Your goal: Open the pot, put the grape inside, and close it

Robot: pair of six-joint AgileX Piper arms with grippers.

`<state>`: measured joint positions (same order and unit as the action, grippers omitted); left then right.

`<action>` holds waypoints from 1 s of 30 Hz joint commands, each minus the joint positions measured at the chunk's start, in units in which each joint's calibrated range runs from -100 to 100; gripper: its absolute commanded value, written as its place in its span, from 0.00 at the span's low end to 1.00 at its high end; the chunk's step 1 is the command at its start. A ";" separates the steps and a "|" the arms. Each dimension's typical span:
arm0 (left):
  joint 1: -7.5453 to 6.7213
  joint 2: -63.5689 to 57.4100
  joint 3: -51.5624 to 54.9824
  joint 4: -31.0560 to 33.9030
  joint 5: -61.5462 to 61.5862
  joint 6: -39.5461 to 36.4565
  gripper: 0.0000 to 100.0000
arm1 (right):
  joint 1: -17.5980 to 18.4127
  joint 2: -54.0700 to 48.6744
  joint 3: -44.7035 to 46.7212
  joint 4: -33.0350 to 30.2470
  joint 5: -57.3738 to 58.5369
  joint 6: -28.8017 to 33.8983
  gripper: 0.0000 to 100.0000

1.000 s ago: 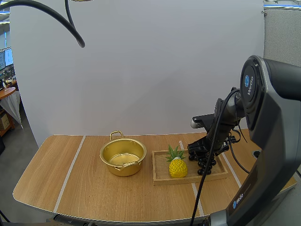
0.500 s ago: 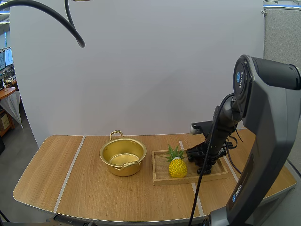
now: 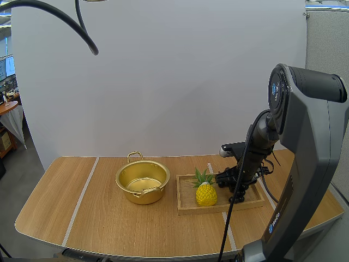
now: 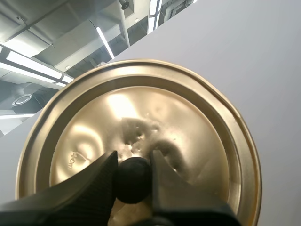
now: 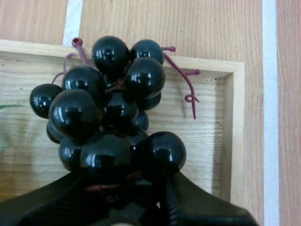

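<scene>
- Pinching the black knob (image 4: pixel 133 180) of the gold lid (image 4: pixel 188 122), the left gripper (image 4: pixel 134 173) has its fingers closed tight on either side of it.
- The right gripper (image 5: pixel 127 190) has its fingers closed around the lowest berries of the bunch of black grapes (image 5: pixel 108 108), over the right end of a wooden tray (image 3: pixel 188 206).
- The tray lies on a wooden table (image 3: pixel 103 224) crossed by pale stripes, and its raised rim runs just beside the grapes.
- A yellow pineapple (image 3: pixel 206 193) stands upright in the tray's left part, between the grapes and the pot.
- The gold pot (image 3: pixel 143 183) stands open just left of the tray, not touching it, with bare table to its left and front.
</scene>
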<state>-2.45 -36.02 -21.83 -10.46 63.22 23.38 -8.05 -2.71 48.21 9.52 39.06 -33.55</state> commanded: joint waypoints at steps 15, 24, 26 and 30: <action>-0.21 -0.37 -0.52 0.08 -1.67 -0.54 0.00 | -0.19 -27.01 -1.34 0.16 2.10 -0.41 0.00; -0.21 -0.37 -0.52 0.08 -1.67 -0.54 0.00 | 2.69 -36.78 -14.26 7.16 23.87 -2.42 0.00; -0.21 -0.37 -0.52 0.08 -1.67 -0.54 0.00 | 4.39 -37.10 -16.56 9.16 27.07 -2.84 0.00; -0.21 -0.37 -0.52 0.08 -1.67 -0.54 0.00 | 8.60 -37.21 -18.36 12.10 28.35 -3.18 0.00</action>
<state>-2.45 -36.02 -21.83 -10.46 63.22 23.38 -2.55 -39.17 31.67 18.35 65.56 -35.77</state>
